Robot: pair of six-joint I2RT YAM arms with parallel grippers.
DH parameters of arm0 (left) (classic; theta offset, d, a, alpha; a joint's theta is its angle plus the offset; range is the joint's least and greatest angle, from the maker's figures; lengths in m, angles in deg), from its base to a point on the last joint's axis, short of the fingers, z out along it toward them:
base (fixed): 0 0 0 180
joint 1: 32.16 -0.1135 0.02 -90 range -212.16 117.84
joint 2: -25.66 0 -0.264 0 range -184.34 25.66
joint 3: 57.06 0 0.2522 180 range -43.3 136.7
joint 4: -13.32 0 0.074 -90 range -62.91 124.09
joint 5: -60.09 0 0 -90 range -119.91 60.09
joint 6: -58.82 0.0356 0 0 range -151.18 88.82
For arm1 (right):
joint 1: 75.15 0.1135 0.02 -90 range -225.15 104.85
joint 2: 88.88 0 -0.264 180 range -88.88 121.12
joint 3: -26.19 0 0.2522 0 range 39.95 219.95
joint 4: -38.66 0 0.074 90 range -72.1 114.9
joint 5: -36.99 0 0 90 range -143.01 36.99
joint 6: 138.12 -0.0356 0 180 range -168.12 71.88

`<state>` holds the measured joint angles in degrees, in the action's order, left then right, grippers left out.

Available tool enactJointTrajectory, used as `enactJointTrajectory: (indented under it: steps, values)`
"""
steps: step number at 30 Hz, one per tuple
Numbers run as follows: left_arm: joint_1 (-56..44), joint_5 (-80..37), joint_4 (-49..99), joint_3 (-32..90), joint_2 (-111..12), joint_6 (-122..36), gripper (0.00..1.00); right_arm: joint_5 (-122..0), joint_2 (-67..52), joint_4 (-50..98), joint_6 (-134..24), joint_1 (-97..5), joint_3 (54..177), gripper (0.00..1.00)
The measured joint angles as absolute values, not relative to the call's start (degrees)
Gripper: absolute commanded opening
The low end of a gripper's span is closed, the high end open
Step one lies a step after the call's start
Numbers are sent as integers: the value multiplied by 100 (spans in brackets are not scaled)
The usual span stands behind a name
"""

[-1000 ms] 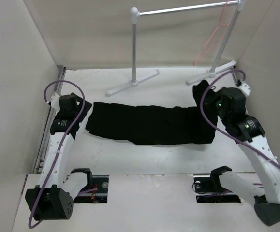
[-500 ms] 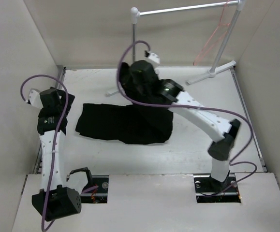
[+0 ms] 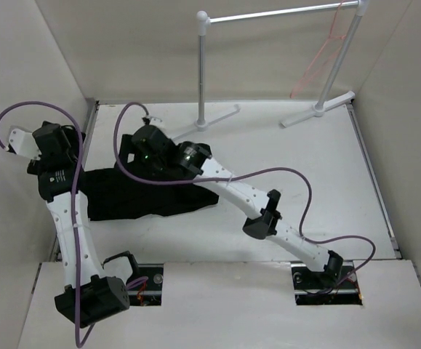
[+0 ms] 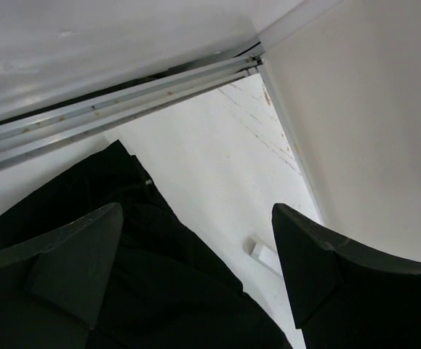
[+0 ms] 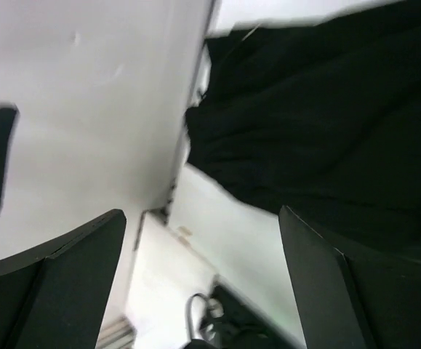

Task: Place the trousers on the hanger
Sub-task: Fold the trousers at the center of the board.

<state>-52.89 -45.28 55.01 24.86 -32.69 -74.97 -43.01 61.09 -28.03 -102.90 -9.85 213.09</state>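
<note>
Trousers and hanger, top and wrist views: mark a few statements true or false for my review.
1. The trousers lie bunched on the left part of the table. True.
2. The trousers are draped over the hanger. False: they lie on the table, well apart from it.
3. The hanger hangs from the rack at the far right. True.
4. The right gripper is clamped on trouser fabric. False: its fingers stand apart with nothing between them.
5. The left gripper is open, with trouser fabric below it. True.
</note>
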Motion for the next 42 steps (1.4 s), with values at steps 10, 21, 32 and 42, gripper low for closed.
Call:
enactJointTrajectory:
  steps: [10, 21, 32, 42]
  values:
    - [-4797, -4535, 5164, 1223, -3505, -7360, 82, -3333, 5060, -4542, -8913, -2277, 21766, 21]
    - [-2500, -4268, 4685, 445, -3922, -7506, 78, -2315, 2551, -5172, -7770, -937, 21538, 8]
    - [-1086, -3916, 4102, 3275, -6517, -6630, 65, -352, -365, -4875, -8269, -37, 17462, 12]
    - [-1241, -3427, 4399, 4274, -7465, -5843, 70, -3029, -2911, -1303, -8594, -1847, 10938, 61]
